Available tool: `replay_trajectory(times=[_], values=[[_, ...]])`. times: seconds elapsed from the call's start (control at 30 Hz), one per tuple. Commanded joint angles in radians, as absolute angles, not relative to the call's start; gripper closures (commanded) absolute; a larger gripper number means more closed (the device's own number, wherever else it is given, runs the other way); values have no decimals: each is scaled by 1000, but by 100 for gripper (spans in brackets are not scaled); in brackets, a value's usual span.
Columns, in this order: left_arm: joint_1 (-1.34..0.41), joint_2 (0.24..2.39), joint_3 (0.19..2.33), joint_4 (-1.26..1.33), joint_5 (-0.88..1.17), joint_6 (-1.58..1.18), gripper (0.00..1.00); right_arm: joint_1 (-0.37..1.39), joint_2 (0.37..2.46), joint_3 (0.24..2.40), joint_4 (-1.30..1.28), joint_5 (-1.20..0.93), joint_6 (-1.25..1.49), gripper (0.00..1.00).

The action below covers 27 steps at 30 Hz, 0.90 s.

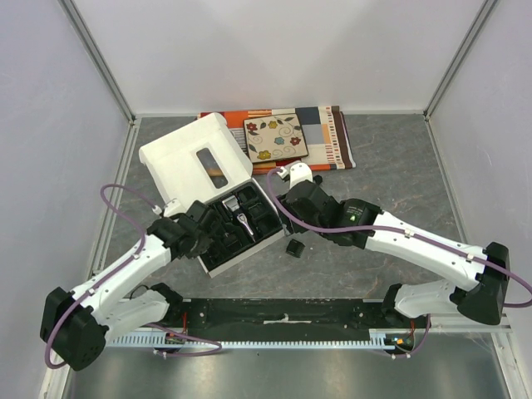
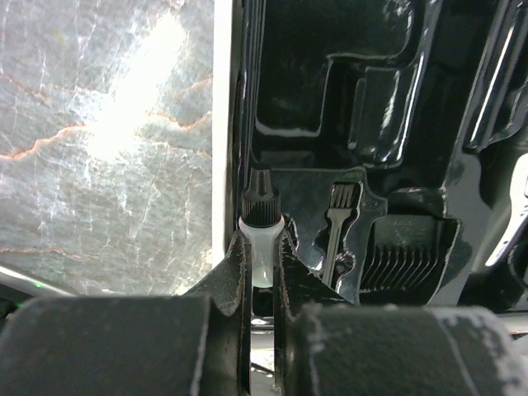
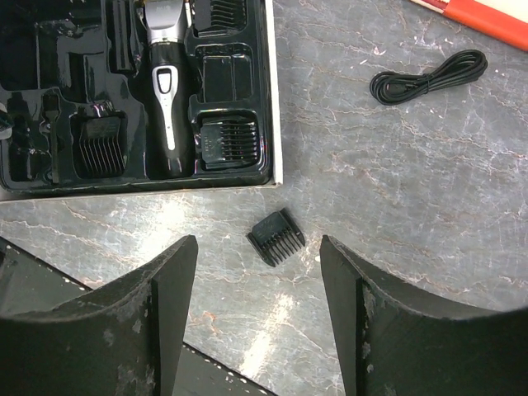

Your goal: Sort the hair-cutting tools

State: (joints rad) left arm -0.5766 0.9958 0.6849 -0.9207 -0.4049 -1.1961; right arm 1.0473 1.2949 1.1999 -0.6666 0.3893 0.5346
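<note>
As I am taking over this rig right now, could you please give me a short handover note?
Left tool: shut on a small black-capped bottle, at the tray's edge.
Right tool: open, above the loose comb guard on the table beside the tray.
Done: clipper, brush and several comb guards sit in tray slots.
Left: seat the bottle, then box the loose comb guard and the coiled cord lying on the table.

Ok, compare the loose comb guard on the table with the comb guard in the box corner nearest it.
The loose comb guard lies on the table outside the box; the seated comb guard fills a slot inside it. The loose one sits skewed; the seated one lines up with the box edge. Both are black and toothed.
</note>
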Motion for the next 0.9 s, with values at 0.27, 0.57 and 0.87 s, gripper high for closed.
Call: replay_trajectory(times=[0.27, 0.57, 0.87], values=[[-687, 1008, 684, -989, -488, -1385, 98, 1049, 1238, 1172, -640, 376, 525, 30], [-727, 986, 684, -999, -471, -1414, 98, 1049, 1235, 1169, -641, 368, 528, 31], [-756, 968, 689, -1002, -457, -1413, 98, 1051, 1232, 1170, -644, 356, 537, 30]])
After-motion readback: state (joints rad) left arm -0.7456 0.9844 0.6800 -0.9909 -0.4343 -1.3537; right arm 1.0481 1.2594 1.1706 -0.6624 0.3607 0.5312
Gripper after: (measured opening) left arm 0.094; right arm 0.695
